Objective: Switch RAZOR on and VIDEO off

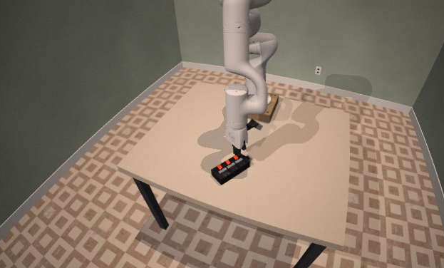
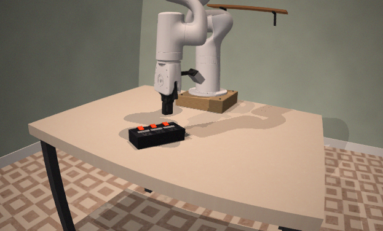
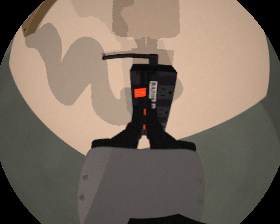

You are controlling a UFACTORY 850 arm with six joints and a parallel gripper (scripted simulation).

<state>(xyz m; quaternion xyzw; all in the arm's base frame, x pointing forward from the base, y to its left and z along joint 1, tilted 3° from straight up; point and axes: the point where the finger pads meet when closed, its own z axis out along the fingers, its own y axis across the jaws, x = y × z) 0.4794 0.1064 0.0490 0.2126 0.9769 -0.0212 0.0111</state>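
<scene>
Beige table surface: a flat rectangular table [image 2: 262,160] on dark legs carries all items; shadows of the arm fall across it.
Power strip: a black rectangular plastic power strip [image 2: 157,135] lies flat and right way up on the table, towards the front left edge and well apart from the arm's base.
Switches: three orange-red rocker switches [image 2: 152,126] sit in a row along the strip's top face, with pale label strips beside them; the label text is too small to read, so RAZOR and VIDEO cannot be told apart.
Switch positions: on or off cannot be determined from any view.
Arm: a white six-joint arm [image 2: 170,37] reaches down from above, its last link vertical.
Gripper: a white-bodied gripper with dark tips [image 2: 167,108] points straight down, above the table just behind the strip's far end in the exterior view.
Fingers: nearly closed, with nothing between them.
Contact: in the exterior view a gap shows between the fingers and the strip; the top view places the gripper [image 1: 239,147] over the end switch nearest the base.
Wrist view: the strip [image 3: 152,95] runs away from the camera, with one orange switch visible beyond the dark tips.
Base: a tan wooden block [image 2: 225,102] at the table's rear supports the arm.
Surroundings: grey-green walls, a brown and cream patterned tile floor [image 2: 23,184], and a wooden wall shelf [image 2: 247,8] behind the arm.
</scene>
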